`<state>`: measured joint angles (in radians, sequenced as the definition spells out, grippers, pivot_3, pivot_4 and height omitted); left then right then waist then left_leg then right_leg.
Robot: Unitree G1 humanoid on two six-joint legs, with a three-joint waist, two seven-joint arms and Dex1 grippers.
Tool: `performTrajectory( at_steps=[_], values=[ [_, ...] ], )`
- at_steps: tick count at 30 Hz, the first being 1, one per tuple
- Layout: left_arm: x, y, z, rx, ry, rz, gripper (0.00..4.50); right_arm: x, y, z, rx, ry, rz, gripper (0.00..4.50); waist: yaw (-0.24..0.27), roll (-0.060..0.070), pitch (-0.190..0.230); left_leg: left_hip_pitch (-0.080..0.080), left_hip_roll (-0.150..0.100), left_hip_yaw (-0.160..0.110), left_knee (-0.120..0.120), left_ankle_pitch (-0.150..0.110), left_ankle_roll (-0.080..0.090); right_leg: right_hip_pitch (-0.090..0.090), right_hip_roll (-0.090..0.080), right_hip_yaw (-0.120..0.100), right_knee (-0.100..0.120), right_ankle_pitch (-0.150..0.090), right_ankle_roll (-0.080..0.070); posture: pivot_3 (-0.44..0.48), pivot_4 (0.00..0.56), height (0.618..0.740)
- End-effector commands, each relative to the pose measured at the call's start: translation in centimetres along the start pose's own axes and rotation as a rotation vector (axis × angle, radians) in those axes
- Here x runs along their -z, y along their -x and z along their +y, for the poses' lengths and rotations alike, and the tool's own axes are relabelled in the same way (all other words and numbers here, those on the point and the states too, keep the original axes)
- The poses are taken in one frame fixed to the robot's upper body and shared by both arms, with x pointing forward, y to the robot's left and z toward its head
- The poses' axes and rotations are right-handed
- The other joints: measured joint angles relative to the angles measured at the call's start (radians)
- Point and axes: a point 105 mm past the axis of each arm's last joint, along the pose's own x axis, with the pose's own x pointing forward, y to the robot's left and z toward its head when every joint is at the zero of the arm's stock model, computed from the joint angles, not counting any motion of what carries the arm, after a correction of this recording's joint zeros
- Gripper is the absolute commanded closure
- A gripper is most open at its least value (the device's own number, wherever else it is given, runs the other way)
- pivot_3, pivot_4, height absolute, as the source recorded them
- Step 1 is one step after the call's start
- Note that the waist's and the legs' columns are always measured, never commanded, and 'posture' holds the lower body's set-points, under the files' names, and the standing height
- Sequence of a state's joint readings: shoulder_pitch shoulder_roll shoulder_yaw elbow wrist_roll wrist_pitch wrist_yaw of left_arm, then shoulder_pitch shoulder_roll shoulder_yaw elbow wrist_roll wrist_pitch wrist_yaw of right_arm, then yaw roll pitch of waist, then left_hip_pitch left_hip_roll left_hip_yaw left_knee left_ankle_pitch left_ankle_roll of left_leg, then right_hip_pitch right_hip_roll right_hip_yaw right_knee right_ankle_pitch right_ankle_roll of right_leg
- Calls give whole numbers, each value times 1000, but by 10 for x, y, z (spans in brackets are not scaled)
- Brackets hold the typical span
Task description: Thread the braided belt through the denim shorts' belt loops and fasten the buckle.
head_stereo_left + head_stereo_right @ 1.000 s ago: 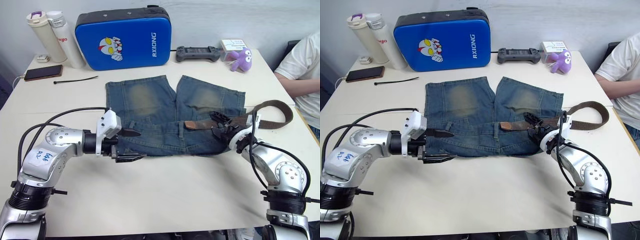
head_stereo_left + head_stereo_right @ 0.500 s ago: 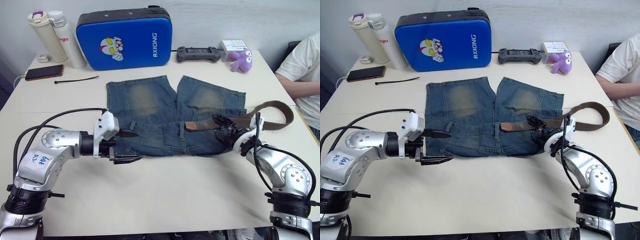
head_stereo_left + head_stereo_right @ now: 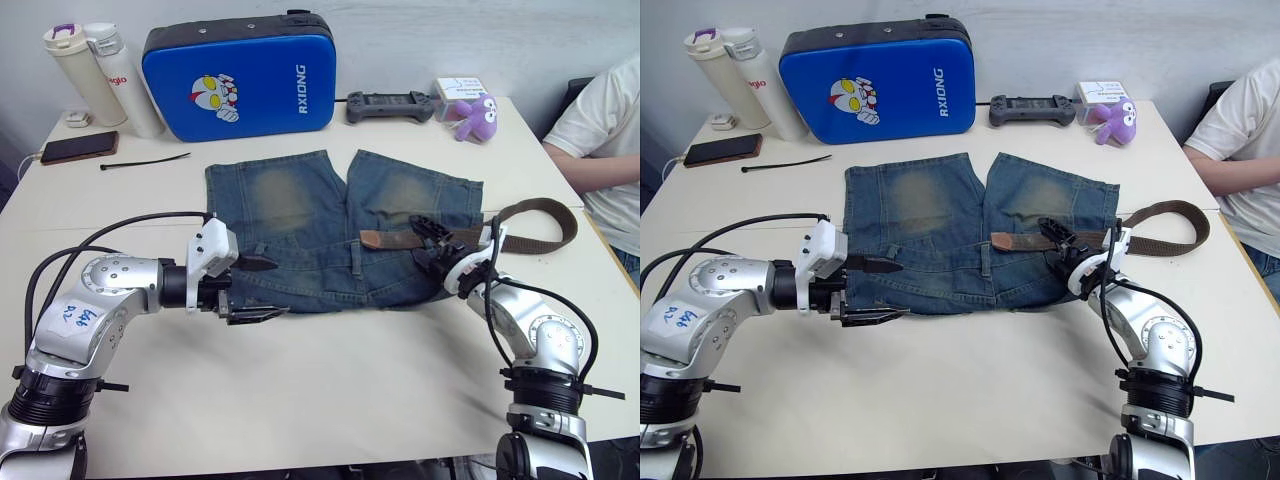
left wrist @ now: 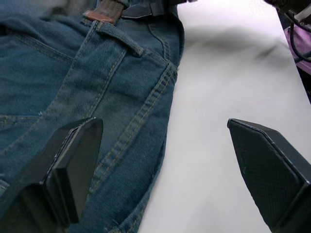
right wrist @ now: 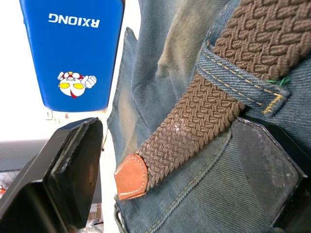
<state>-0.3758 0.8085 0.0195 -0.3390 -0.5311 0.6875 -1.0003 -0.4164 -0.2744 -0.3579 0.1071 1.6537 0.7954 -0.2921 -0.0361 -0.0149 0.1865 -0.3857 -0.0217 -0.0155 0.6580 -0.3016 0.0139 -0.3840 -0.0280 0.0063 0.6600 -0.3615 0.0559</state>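
The white desk (image 3: 330, 390) carries the denim shorts (image 3: 330, 235), which lie flat near its middle with the waistband toward the robot and the two legs pointing away, toward a blue case (image 3: 240, 68) at the far edge.

The left arm reaches in low from the robot's left, forearm roughly level and bent across the desk. Its left claw (image 3: 255, 290) sits at the left end of the waistband with its fingers spread wide; in the left wrist view one finger (image 4: 73, 165) lies over the denim and the other is over bare desk, with nothing between them.

The right arm bends up from the right near edge, elbow out. Its right claw (image 3: 432, 243) points toward the robot's left, over the right part of the waistband, its fingers spread on either side of the braided belt (image 5: 204, 116) without clamping it.

The belt's long axis runs across the shorts along the waistband. It passes under one of the belt loops (image 5: 243, 77), its leather-tipped end (image 5: 131, 177) points toward the robot's left near the fly, and the rest trails off the right side in a loop on the desk (image 3: 535, 225).
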Motion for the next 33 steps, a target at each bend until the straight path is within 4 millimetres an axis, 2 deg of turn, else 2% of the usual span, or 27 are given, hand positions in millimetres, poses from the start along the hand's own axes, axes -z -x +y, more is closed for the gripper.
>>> performTrajectory(
  at_steps=[1, 6, 9, 15, 16, 17, 21, 24, 25, 28, 33],
  values=[
    [-5, 2, 1, 0, -26, -1, 0, 11, -5, -9, 20, -16, 20, 63, -1, 0, 0, 0, 0, 0, 0, 0, 0, 0, 0, 0, 0, 0, 0, 0, 150, 740],
    [-5, 3, 2, -3, -27, 6, 0, 13, -9, 2, -76, -68, -3, 63, -8, 0, 0, 0, 0, 0, -2, 0, 0, 0, 0, 0, 0, 0, 0, 0, 150, 740],
    [-5, 1, 1, 3, -28, 3, 0, 13, -12, -1, -74, -79, -19, 63, -15, 0, 0, 0, 0, 1, -4, 1, -1, -2, 0, 1, 1, 0, 0, 0, 150, 740],
    [-5, -1, 1, 9, -33, 1, 0, 24, -18, -26, 15, -75, 2, 63, -21, -1, -1, 0, 0, 2, -7, 3, -2, -4, 0, 2, 1, 0, -1, 0, 150, 740],
    [-5, -1, 1, 8, -34, 1, 0, 26, -18, -31, 26, -81, 5, 564, -21, -2, -1, 0, 0, 2, -7, 3, -2, -4, 0, 2, 1, 1, -1, 0, 150, 740],
    [-5, -1, 1, 8, -35, 1, 0, 27, -19, -33, 31, -85, 7, 844, -21, -2, -1, 1, 0, 2, -7, 3, -2, -4, 0, 2, 2, 1, -1, 0, 150, 740],
    [-4, -1, 1, 8, -34, 0, 0, 34, -24, -37, 34, -70, 30, 2872, -21, -2, -1, 0, 0, 2, -7, 3, -2, -5, 0, 2, 2, 1, -1, 0, 150, 740],
    [-3, -3, 1, 15, -34, -2, 0, 37, -35, -34, 24, -62, 43, 4257, -27, -9, -5, 2, 1, 4, -8, 3, -3, -5, 0, 2, 2, 1, -2, 0, 150, 740],
    [-3, -4, 0, 19, -36, -4, 0, 35, -37, -30, 14, -63, 40, 4444, -28, -10, -6, 4, 1, 4, -9, 4, -3, -4, 1, 2, 2, 2, -3, 0, 150, 740],
    [-3, -7, 0, 27, -50, 1, 0, 26, -36, -22, -30, -96, 34, 4444, -26, -9, -6, 15, 1, 4, -11, 3, -3, 8, 0, 2, -1, 2, -4, 0, 150, 740],
    [-6, 2, 2, 20, -55, 7, 0, 12, -11, -9, -103, -45, 118, 4444, -16, -6, -3, 14, 1, 4, -13, 3, -3, 7, -1, 1, -2, 2, -5, 0, 150, 740]
  ],
)
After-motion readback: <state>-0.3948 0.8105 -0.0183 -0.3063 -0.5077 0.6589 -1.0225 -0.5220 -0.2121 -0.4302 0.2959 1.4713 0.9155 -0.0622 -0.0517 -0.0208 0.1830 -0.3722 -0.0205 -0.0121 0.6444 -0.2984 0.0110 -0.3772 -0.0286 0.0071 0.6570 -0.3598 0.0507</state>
